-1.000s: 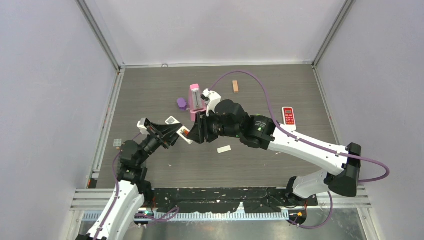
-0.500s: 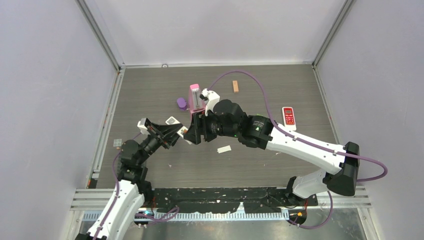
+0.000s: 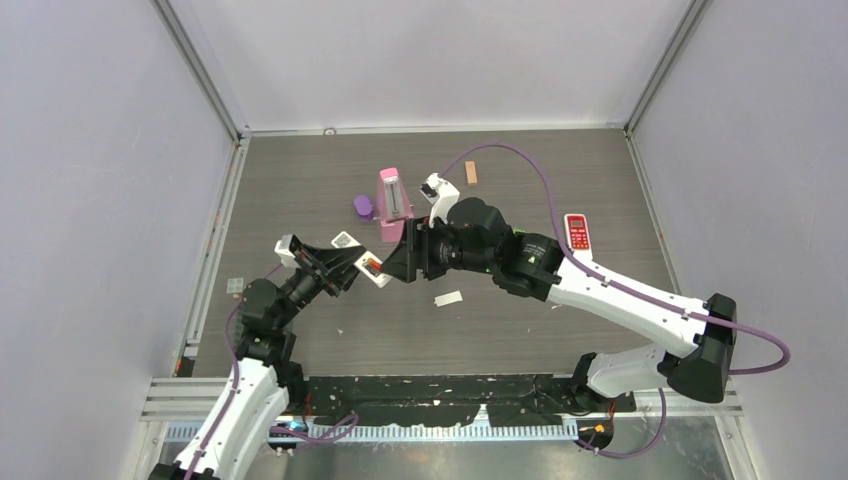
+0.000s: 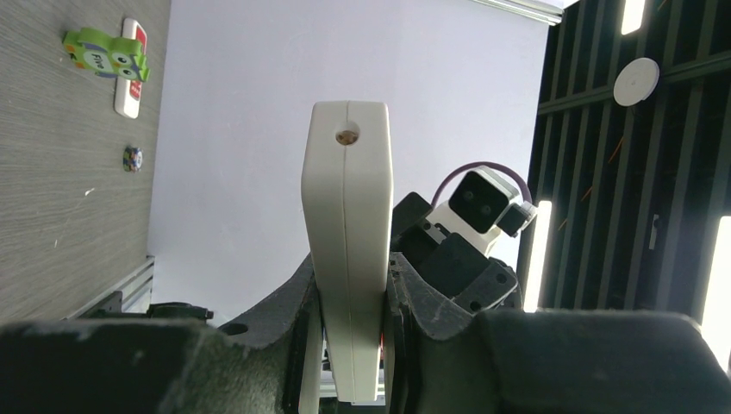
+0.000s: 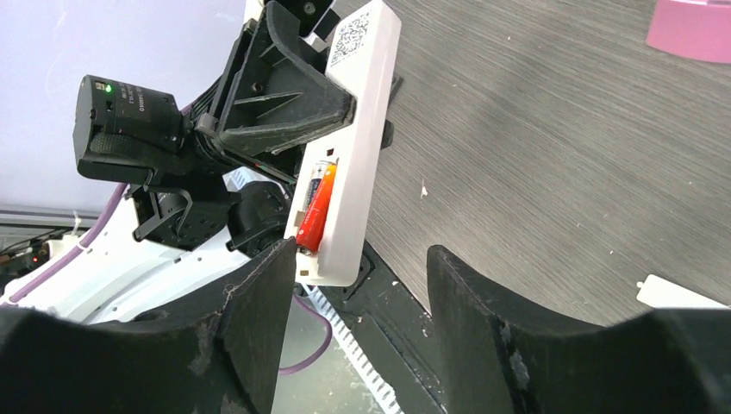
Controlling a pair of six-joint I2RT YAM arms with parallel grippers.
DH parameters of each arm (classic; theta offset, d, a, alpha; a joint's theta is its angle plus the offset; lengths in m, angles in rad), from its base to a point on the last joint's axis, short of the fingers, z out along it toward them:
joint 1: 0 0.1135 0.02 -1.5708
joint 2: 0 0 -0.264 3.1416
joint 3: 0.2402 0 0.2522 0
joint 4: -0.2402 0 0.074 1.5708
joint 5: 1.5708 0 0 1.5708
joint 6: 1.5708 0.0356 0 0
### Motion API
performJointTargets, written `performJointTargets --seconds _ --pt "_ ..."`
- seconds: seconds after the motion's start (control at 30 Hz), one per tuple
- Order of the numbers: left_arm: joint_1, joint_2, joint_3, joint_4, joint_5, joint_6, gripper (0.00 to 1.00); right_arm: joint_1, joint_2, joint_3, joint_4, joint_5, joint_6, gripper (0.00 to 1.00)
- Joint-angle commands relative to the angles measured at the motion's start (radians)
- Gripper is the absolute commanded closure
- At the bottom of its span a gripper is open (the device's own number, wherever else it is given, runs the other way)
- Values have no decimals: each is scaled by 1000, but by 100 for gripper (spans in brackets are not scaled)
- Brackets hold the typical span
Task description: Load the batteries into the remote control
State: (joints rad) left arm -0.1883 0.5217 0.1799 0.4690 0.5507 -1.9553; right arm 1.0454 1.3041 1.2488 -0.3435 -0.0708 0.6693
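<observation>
The left gripper (image 4: pixel 349 328) is clamped tight on the white remote control (image 4: pixel 346 216), held up in the air. One red-orange battery (image 5: pixel 315 211) lies askew in the remote's open back (cover off), just beyond the right gripper (image 5: pixel 358 276), whose jaws stand well apart, holding nothing

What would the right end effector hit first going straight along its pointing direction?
Likely the white remote, held by the left end effector; its open bay with the red-orange battery sits just ahead. Depth unclear.
</observation>
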Motion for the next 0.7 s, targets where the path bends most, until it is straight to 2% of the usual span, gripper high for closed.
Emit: performJointTargets --seconds 0.0,0.37,0.67 --pt "-2 -5 16 80 6 13 100 -8 -32 -11 55 -16 28 39" --pt "-2 -12 46 78 24 19 100 -14 2 1 44 -37 25 41" --pt "-2 -22 79 81 41 4 100 -25 43 24 -4 -41 36 48"
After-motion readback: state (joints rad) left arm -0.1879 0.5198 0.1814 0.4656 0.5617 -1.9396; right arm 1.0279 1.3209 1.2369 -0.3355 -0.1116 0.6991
